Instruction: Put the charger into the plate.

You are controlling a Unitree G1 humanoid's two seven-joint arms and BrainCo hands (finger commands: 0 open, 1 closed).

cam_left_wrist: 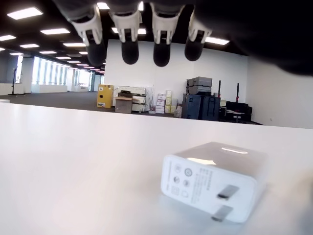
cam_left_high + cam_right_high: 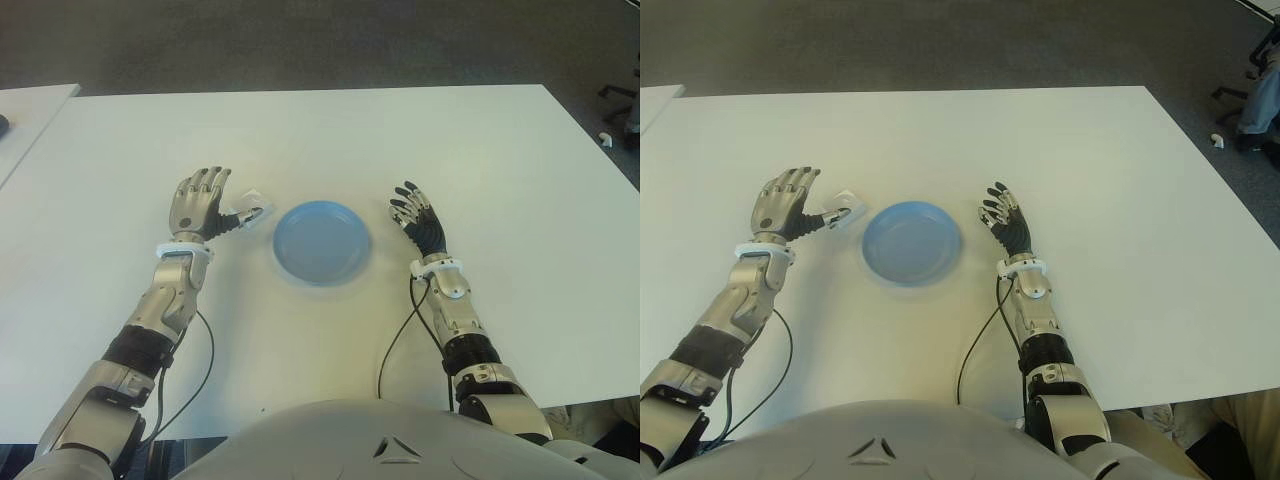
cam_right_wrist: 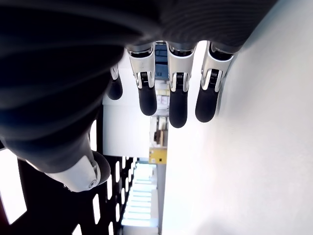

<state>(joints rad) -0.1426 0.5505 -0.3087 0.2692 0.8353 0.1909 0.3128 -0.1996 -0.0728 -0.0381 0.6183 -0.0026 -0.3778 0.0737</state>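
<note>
white charger (image 1: 212,178) lying on white table (image 2: 400,140), prongs facing the wrist camera, just left of blue plate (image 2: 322,241), not in it. left hand (image 2: 200,205) right beside charger, fingers spread, thumb near it, holding nothing. right hand (image 2: 418,220) right of plate, fingers loosely spread, holding nothing.

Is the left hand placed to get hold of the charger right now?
Probably yes. The left hand is open right beside the charger, which lies on the table just off the plate. Nothing stands between them. The right hand is open across the plate.
</note>
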